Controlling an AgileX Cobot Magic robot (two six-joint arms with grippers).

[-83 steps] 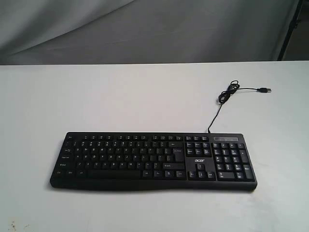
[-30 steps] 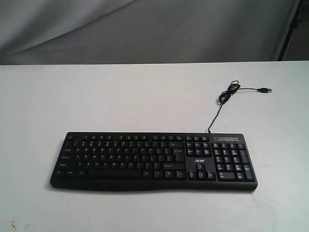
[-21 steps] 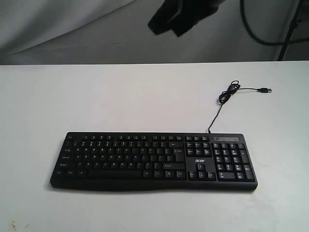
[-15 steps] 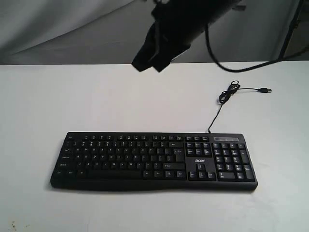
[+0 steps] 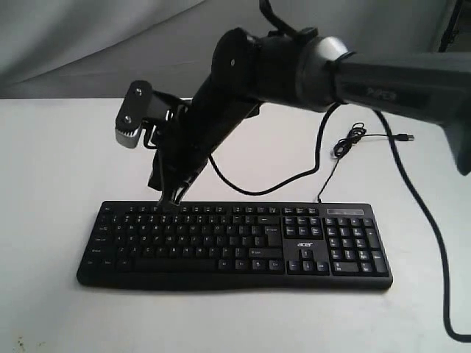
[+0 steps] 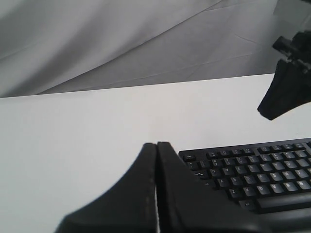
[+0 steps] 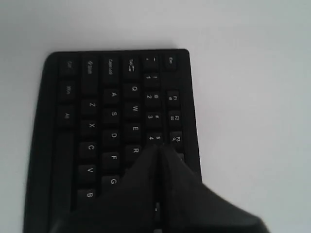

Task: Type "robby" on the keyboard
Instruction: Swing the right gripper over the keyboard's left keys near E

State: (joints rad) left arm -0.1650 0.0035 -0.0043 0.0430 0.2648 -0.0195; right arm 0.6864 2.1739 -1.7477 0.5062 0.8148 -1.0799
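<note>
Closed right gripper [image 5: 171,201] poised over the far-left keys of the keyboard [image 5: 234,244]
It lies flat in the middle of the table [image 5: 59,162]; stiff, light plastic that may slide, so no hold is needed, only gentle straight-down taps on sprung keys; left gripper [image 6: 156,148] is pinched shut too

keyboard [image 7: 112,97] partly cut off | partly hidden beneath right end effector [image 7: 158,148]
</note>
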